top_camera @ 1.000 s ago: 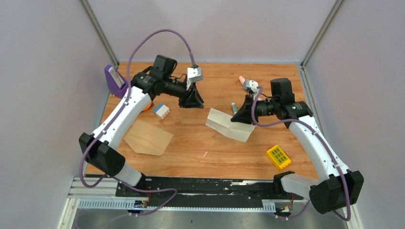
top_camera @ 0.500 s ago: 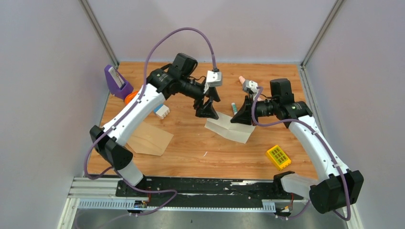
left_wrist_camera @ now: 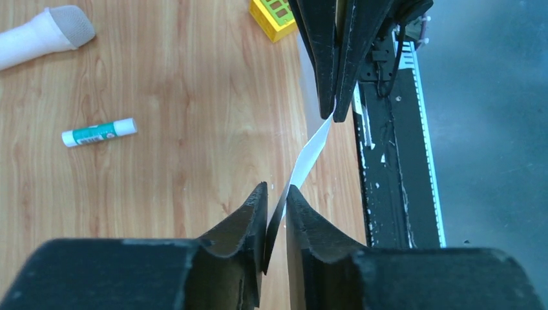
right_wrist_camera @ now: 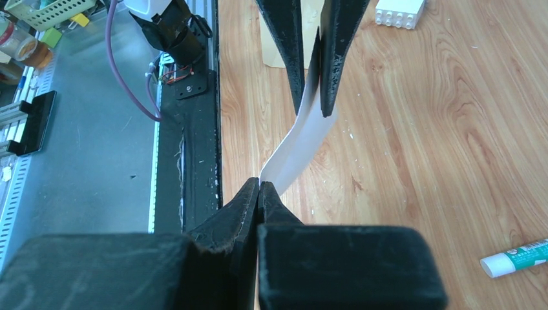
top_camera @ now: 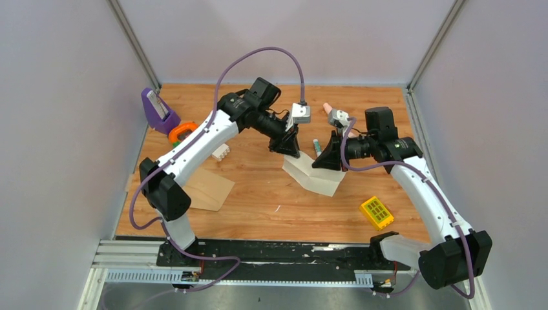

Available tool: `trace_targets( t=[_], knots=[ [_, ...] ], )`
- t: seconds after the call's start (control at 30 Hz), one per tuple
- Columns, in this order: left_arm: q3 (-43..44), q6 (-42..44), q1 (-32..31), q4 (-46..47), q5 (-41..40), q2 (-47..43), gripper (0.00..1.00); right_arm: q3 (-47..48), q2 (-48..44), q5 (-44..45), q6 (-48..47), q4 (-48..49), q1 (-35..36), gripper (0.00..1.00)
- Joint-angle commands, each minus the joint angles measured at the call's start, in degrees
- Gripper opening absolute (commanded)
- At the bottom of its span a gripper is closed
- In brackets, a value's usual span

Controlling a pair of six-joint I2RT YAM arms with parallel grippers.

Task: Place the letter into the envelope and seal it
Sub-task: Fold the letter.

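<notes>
A: Setting?
B: Wood-grain tabletop [top_camera: 271, 194], pale grey walls on three sides, black rail along near edge.

A: Changes vs. a sec ago?
B: Left hand [top_camera: 289, 151]: moved a short way across to the letter [top_camera: 318, 179]. Spread wide midway, now narrowed round the sheet's far-left edge. Slim gap visible either side of the paper in left wrist view, so true pinch or not, can't tell. Right hand [top_camera: 321, 163]: pressed together on the opposite corner, same as before. Letter: already raised earlier, now bowed btwn both hands, mid-tabletop.

A: Meaning for task?
B: Prob. two-handed hold being set up, for squaring or carrying. Insertion not begun. Envelope [top_camera: 212, 188]: unmoved, flat at near left, well apart from letter, partly under left arm. Sealing pending.

A: Materials, shapes?
B: Letter: thin pale paper, creased, limp, twisting ribbon-like. Envelope: tan kraft, matte, straight-edged. Fingers [left_wrist_camera: 239, 226]: black, wedge-shaped, matte. Nearby: glue stick [left_wrist_camera: 99, 132], white cyl. w/ green label; yellow block [top_camera: 377, 213], gridded top.
</notes>
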Motion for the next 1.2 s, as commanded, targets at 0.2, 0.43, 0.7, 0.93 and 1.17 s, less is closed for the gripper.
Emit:
trace_targets(
  t=[0.2, 0.43, 0.7, 0.93, 1.17],
  knots=[
    [0.7, 0.6, -0.7, -0.8, 2.7, -2.8, 0.00, 3.4, 0.0, -2.0, 0.0, 0.3, -0.2, 0.24],
    [0.1, 0.4, -0.7, -0.8, 3.5, -4.2, 0.00, 5.4, 2.2, -2.0, 1.1, 0.3, 0.0, 0.33],
    [-0.5, 1.0, -0.7, -1.3, 3.6, -5.4, 0.00, 6.8, 4.6, -0.1, 1.5, 0.4, 0.1, 0.16],
    [-2.1, 3.2, -0.7, -2.8, 1.3, -7.5, 0.00, 5.3, 0.9, 2.6, -0.9, 0.1, 0.1, 0.07],
    [-4.0, 4.9, -0.5, -3.7, -0.6, -9.7, 0.00, 4.8, -0.9, 4.7, -2.7, -1.8, 0.1, 0.00]
  ],
)
